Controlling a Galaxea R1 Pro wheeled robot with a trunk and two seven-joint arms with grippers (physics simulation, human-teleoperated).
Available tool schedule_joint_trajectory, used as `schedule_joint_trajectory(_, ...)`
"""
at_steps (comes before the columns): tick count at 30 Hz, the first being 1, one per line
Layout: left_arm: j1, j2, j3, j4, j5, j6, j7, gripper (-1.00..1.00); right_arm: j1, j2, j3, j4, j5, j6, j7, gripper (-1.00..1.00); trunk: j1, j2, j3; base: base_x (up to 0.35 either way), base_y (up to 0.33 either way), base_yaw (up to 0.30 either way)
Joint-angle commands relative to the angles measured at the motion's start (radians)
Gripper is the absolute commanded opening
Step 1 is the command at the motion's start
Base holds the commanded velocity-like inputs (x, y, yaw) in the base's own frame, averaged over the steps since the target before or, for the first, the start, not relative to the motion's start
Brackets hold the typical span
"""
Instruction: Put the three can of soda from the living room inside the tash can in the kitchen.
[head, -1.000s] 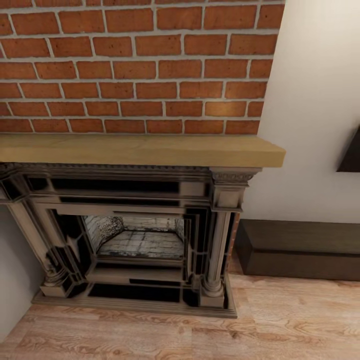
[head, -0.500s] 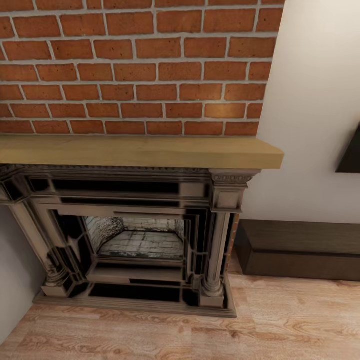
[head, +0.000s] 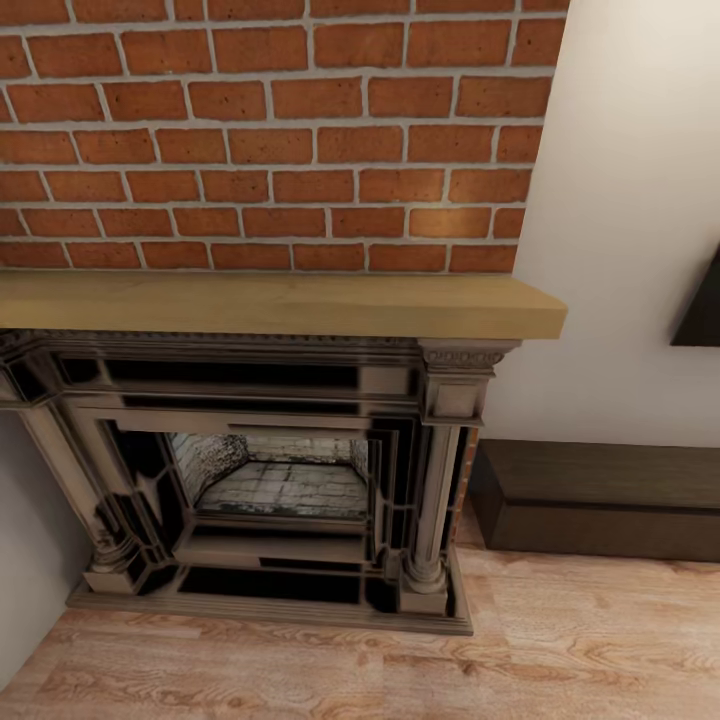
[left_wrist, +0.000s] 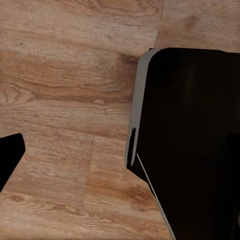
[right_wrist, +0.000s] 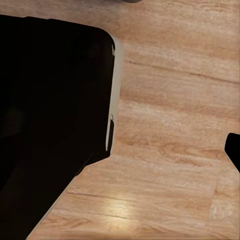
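Facing ornate dark fireplace (head: 270, 470) under tan wooden mantel (head: 280, 303); no cans visible. Gripper states: cannot tell. You risk bumping long dark low bench (head: 600, 500) when turning.

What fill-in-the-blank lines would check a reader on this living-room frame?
1. The wall above the tan mantel is made of red ____.
2. The low dark bench sits to the ____ of the fireplace in the head view.
3. The floor is light ____.

Missing words: brick; right; wood
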Motion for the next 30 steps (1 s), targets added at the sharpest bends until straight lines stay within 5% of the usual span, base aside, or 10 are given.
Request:
schedule_joint_trajectory(1, 0.000, 0.000, 0.000, 0.000, 0.000, 0.000, 0.000, 1.00, 0.000, 0.000, 0.000, 0.000, 0.000, 0.000, 0.000, 1.00, 0.000, 0.000, 0.000, 0.000, 0.000, 0.000)
schedule_joint_trajectory(13, 0.001, -0.001, -0.001, -0.001, 0.000, 0.001, 0.000, 1.00, 0.003, -0.015, 0.000, -0.001, -0.040, -0.002, 0.000, 1.00, 0.000, 0.000, 0.000, 0.000, 0.000, 0.000)
schedule_joint_trajectory(30, -0.006, -0.003, 0.005, -0.003, 0.003, 0.010, 0.000, 1.00, -0.001, -0.001, 0.002, -0.016, -0.042, 0.003, 0.005, 1.00, 0.000, 0.000, 0.000, 0.000, 0.000, 0.000)
